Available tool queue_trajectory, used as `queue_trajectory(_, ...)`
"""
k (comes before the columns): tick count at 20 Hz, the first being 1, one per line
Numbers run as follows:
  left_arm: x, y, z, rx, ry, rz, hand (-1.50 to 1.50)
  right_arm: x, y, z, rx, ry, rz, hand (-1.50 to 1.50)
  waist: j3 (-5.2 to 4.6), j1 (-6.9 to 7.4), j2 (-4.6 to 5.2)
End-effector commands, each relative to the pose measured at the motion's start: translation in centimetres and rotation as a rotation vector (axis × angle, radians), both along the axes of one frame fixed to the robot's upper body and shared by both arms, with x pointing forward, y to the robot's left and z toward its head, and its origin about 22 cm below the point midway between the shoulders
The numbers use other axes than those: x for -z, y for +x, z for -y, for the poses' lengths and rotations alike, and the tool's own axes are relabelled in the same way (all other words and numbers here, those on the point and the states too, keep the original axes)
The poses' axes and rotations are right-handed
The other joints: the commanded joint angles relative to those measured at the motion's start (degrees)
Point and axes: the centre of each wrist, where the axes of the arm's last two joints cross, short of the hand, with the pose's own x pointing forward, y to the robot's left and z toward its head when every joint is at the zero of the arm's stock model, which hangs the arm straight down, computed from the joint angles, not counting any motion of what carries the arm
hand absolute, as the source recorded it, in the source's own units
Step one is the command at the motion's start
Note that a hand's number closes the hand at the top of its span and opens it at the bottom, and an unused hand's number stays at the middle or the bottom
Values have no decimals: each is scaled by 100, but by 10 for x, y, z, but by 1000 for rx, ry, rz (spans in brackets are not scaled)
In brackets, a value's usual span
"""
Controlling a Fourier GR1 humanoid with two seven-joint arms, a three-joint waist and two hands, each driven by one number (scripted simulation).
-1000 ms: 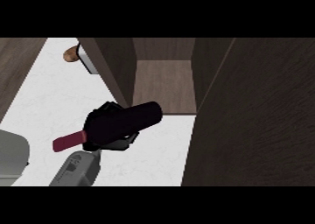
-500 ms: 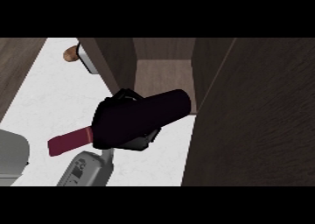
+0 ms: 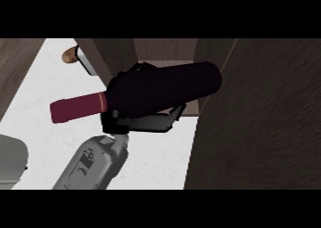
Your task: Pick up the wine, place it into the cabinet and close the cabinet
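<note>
My left hand (image 3: 145, 123) is curled round the wine bottle (image 3: 166, 87), held on its side above the white counter (image 3: 48, 82). Red neck (image 3: 77, 108) points left; dark base points right, overlapping the opening of the wooden cabinet (image 3: 160, 50). Cabinet door (image 3: 268, 124) stands open at right. Grey forearm (image 3: 91, 164) enters from the lower edge.

Left hand (image 3: 149, 124): mostly hidden behind wine (image 3: 163, 87). Brown item (image 3: 70, 54): part-hidden by the pale, black-edged object beside it. Grey object (image 3: 5, 160): cut off at left edge, unidentifiable.

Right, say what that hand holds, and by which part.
The dark wine bottle with a red neck; the black hand curls its fingers round the body, near the neck.
</note>
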Motion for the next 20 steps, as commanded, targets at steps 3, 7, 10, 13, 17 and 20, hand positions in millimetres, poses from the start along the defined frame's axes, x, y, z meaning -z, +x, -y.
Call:
queue_trajectory(3,-20,34,11,-62,17,-6,150,3,-7,8,-98,21,2,-150,0,-31,36)
queue_trajectory(7,-18,32,12,-84,26,-7,150,3,-22,5,-81,6,0,-150,-4,-2,15)
queue_trajectory(10,-11,41,21,-88,116,22,150,12,-25,11,-78,10,-3,-150,1,-27,16)
queue_trajectory(13,-5,52,24,-105,169,68,150,7,-26,2,-108,3,-8,-150,-5,-54,17)
queue_trajectory(17,2,64,24,-137,207,65,150,3,-15,9,-102,8,1,-150,-3,-54,30)
queue_trajectory(20,38,60,12,-146,193,35,150,11,-6,15,-88,13,-6,-150,-1,-52,47)
